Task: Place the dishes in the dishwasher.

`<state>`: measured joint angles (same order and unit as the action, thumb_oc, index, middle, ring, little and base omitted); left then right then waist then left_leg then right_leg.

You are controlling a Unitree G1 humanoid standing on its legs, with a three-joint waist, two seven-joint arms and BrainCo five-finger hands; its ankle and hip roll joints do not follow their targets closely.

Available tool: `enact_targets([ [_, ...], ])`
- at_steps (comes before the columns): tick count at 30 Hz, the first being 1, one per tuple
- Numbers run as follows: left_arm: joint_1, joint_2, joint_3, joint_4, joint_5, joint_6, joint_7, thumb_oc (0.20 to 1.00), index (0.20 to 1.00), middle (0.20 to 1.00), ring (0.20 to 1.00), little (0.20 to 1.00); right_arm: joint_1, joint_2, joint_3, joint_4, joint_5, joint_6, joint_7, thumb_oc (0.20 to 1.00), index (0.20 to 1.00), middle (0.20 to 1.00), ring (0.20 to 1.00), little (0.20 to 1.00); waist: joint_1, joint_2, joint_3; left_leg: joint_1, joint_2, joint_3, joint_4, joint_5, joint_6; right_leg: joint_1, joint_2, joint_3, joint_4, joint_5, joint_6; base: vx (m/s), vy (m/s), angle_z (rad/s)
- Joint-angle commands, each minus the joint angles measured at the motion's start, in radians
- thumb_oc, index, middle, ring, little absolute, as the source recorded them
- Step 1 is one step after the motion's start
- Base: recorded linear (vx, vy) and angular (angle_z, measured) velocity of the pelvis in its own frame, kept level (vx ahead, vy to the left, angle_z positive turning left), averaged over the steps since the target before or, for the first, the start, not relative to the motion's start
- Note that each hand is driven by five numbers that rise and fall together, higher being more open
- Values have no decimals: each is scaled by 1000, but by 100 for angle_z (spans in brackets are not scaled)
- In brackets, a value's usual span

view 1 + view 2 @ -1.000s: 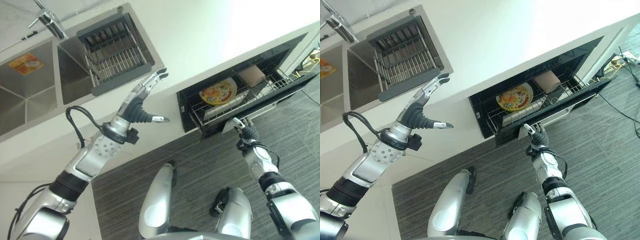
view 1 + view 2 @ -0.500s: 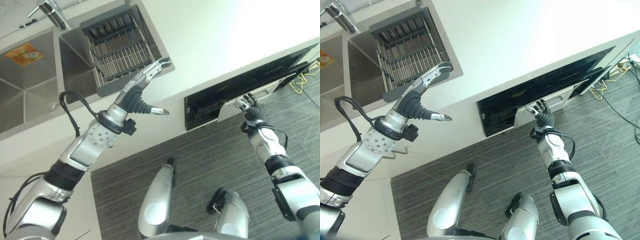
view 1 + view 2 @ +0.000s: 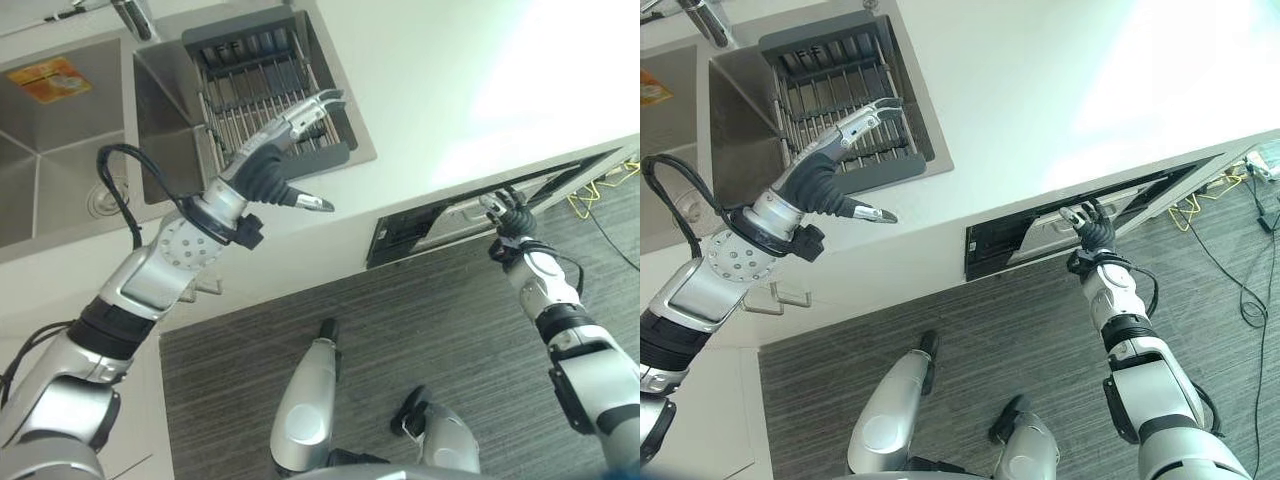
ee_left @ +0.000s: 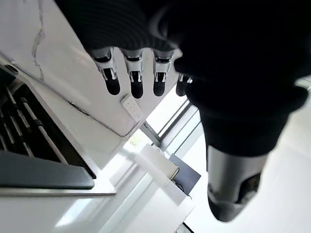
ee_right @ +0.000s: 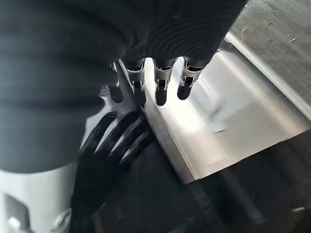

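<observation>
The dishwasher door [image 3: 452,214] under the counter stands almost shut, leaving only a narrow dark gap [image 3: 990,250]. My right hand [image 3: 503,212] rests against the door's silvery upper edge with its fingers [image 5: 158,92] straight and spread on the panel [image 5: 209,111]. The dishes and the rack inside are hidden behind the door. My left hand [image 3: 268,175] hovers open and empty above the counter, just in front of the sink, with fingers [image 4: 133,82] extended and thumb apart.
A dark drying rack [image 3: 270,90] sits in the right sink basin, with a second steel basin [image 3: 60,150] and a faucet [image 3: 130,15] to its left. The white countertop [image 3: 450,80] runs above the dishwasher. Loose cables [image 3: 1230,190] lie on the grey carpet at the right.
The dishwasher door has swung up from wide open to nearly shut, with my right hand following it. The plate and rack inside have gone out of sight. The camera has shifted.
</observation>
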<state>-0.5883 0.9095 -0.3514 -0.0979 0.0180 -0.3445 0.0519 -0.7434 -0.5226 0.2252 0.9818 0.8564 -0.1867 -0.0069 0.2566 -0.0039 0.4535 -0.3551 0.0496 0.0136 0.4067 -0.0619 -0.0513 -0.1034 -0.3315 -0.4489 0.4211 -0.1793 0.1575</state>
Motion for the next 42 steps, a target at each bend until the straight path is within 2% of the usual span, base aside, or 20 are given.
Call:
enact_targets([
  [1, 24, -7, 28, -28, -63, -29, 11, 1000, 1000, 1000, 1000, 1000, -262, 1, 43, -105, 15, -168, 84, 1000, 1000, 1000, 1000, 1000, 45, -30, -94, -37, 53, 28, 110, -131, -40, -38, -96, 65, -136, 202, 52, 16, 3, 3],
  [8, 34, -16, 45, -26, -65, -27, 6, 1000, 1000, 1000, 1000, 1000, -215, 23, 39, -110, 16, -170, 92, 1000, 1000, 1000, 1000, 1000, 38, -33, -95, -27, 64, 35, 77, -110, -50, -25, -95, 65, -180, 218, 61, -16, -20, -2],
  [11, 68, -32, 63, -32, -36, -21, 36, 1000, 1000, 1000, 1000, 1000, -118, 60, 14, -133, 59, -188, 108, 1000, 1000, 1000, 1000, 1000, 22, -38, -108, 10, 74, 46, 31, -93, -52, 0, -84, 68, -219, 228, 65, -57, -6, -9],
  [12, 128, -61, 101, -42, 12, -7, 74, 1000, 1000, 1000, 1000, 1000, 23, 122, -7, -176, 44, -211, 125, 1000, 1000, 1000, 1000, 1000, 2, -42, -127, 46, 82, 58, -12, -79, -50, 20, -72, 76, -251, 235, 69, -65, 15, -19],
  [14, 181, -85, 135, -42, 60, 0, 117, 1000, 1000, 1000, 1000, 1000, 142, 164, -27, -193, 40, -225, 148, 1000, 1000, 1000, 1000, 1000, -15, -45, -145, 74, 85, 68, -54, -59, -46, 34, -61, 84, -274, 240, 70, -38, 24, -14],
  [16, 262, -118, 186, -47, 131, 5, 191, 1000, 1000, 1000, 1000, 1000, 291, 188, -74, -177, 40, -215, 202, 1000, 1000, 1000, 1000, 1000, -31, -42, -170, 113, 87, 75, -101, -44, -38, 49, -45, 92, -289, 235, 69, -20, 60, -4],
  [18, 361, -149, 262, -39, 173, -24, 247, 1000, 1000, 1000, 1000, 1000, 438, 201, -117, -146, 6, -222, 230, 1000, 1000, 1000, 1000, 1000, -46, -29, -202, 158, 91, 90, -160, -23, -39, 72, -19, 92, -306, 216, 68, 1, 113, 5],
  [23, 606, -220, 507, -60, 257, -16, 470, 1000, 1000, 1000, 1000, 1000, 716, 274, -218, 29, -104, -151, 137, 1000, 1000, 1000, 1000, 1000, -89, -2, -284, 279, 99, 100, -298, 37, -57, 151, 61, 99, -352, 158, 33, -64, 71, 4],
  [26, 662, -254, 586, -56, 274, -14, 603, 1000, 1000, 1000, 1000, 1000, 781, 301, -280, 101, -103, -123, 89, 1000, 1000, 1000, 1000, 1000, -98, 14, -310, 333, 109, 85, -361, 62, -66, 193, 100, 95, -358, 127, 6, -62, -23, 24],
  [27, 680, -267, 620, -42, 285, 8, 660, 1000, 1000, 1000, 1000, 1000, 807, 311, -300, 132, -118, -125, 52, 1000, 1000, 1000, 1000, 1000, -101, 23, -321, 358, 112, 75, -385, 69, -74, 211, 119, 94, -355, 106, -7, -80, -9, 20],
  [29, 692, -279, 640, -18, 254, 22, 711, 1000, 1000, 1000, 1000, 1000, 824, 318, -316, 149, -135, -112, 19, 1000, 1000, 1000, 1000, 1000, -105, 31, -330, 367, 113, 62, -403, 86, -80, 218, 137, 91, -353, 99, -21, -84, 12, 43],
  [31, 710, -329, 670, 25, 119, -9, 756, 1000, 1000, 1000, 1000, 1000, 843, 318, -336, 164, -145, -83, -31, 1000, 1000, 1000, 1000, 1000, -102, 41, -334, 378, 110, 40, -419, 99, -91, 233, 159, 87, -342, 75, -41, -89, 26, 71],
  [33, 731, -384, 685, 82, 28, -81, 752, 1000, 1000, 1000, 1000, 1000, 854, 318, -358, 164, -128, -62, -53, 1000, 1000, 1000, 1000, 1000, -97, 47, -333, 380, 107, 20, -425, 112, -100, 242, 172, 82, -333, 62, -54, -85, 10, 58],
  [34, 742, -438, 670, 158, -31, -161, 713, 1000, 1000, 1000, 1000, 1000, 852, 321, -376, 163, -100, -38, -68, 1000, 1000, 1000, 1000, 1000, -84, 52, -328, 375, 105, -2, -424, 128, -110, 251, 191, 72, -316, 44, -73, -86, -22, 71],
  [36, 765, -475, 617, 257, -61, -194, 646, 1000, 1000, 1000, 1000, 1000, 842, 321, -384, 158, -91, -33, -65, 1000, 1000, 1000, 1000, 1000, -57, 57, -313, 373, 101, -32, -427, 145, -122, 269, 210, 48, -280, 10, -93, -116, -49, 134],
  [37, 775, -490, 602, 302, -99, -190, 641, 1000, 1000, 1000, 1000, 1000, 834, 321, -386, 160, -83, -34, -53, 1000, 1000, 1000, 1000, 1000, -44, 60, -309, 366, 100, -43, -430, 157, -124, 274, 217, 38, -269, 1, -99, -142, -46, 189],
  [38, 785, -514, 597, 364, -208, -219, 646, 1000, 1000, 1000, 1000, 1000, 822, 319, -386, 167, -77, -42, -35, 1000, 1000, 1000, 1000, 1000, -29, 63, -304, 359, 97, -56, -432, 170, -127, 278, 223, 28, -254, -10, -105, -106, -30, 168],
  [39, 798, -544, 609, 437, -281, -257, 629, 1000, 1000, 1000, 1000, 1000, 810, 316, -389, 175, -78, -48, -24, 1000, 1000, 1000, 1000, 1000, -15, 64, -301, 354, 93, -68, -434, 177, -128, 280, 228, 22, -244, -17, -109, -107, -42, 107],
  [40, 826, -596, 646, 576, -393, -330, 579, 1000, 1000, 1000, 1000, 1000, 791, 312, -400, 189, -86, -52, 0, 1000, 1000, 1000, 1000, 1000, 8, 65, -295, 347, 85, -88, -434, 189, -129, 284, 235, 13, -230, -24, -115, -70, -43, 51],
  [42, 837, -634, 690, 714, -452, -369, 496, 1000, 1000, 1000, 1000, 1000, 775, 312, -404, 197, -98, -54, 12, 1000, 1000, 1000, 1000, 1000, 23, 66, -290, 343, 77, -106, -435, 210, -130, 291, 242, 6, -221, -29, -117, -16, -44, 44],
])
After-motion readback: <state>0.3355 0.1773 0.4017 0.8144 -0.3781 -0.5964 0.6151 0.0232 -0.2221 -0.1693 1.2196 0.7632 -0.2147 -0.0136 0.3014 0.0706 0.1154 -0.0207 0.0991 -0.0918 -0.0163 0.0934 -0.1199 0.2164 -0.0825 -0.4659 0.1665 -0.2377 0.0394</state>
